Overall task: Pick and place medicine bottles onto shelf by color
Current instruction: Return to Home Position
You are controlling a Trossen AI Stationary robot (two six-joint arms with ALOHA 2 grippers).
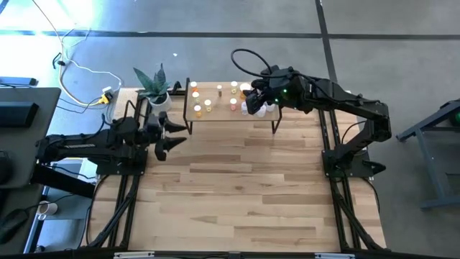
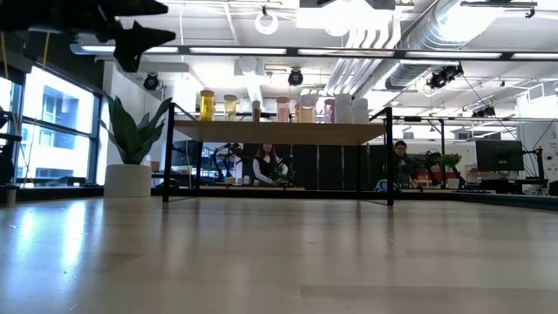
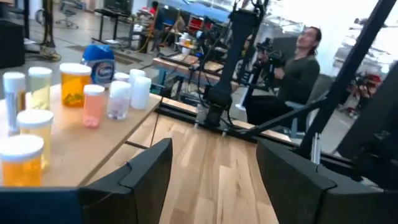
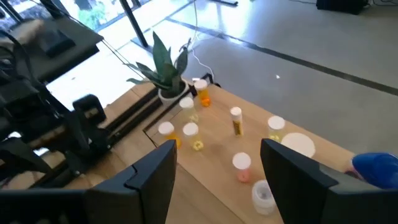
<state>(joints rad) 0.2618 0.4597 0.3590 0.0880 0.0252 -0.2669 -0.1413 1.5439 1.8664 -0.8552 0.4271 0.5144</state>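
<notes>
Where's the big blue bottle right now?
On the shelf, at its right-arm end: in the left wrist view the blue bottle stands behind an orange bottle, next to white bottles, close by the open right gripper.

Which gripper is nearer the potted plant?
Left. The left gripper sits off the left end of the shelf, close to the plant; the right gripper hovers over the shelf's right end, farther off.

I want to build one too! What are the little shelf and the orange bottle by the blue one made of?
The shelf looks like pale wood with a matt finish: tan colour, no glare. Its legs look like thin dark metal, probably. The orange bottle seems to be see-through tinted plastic, since something shows inside it.
</notes>
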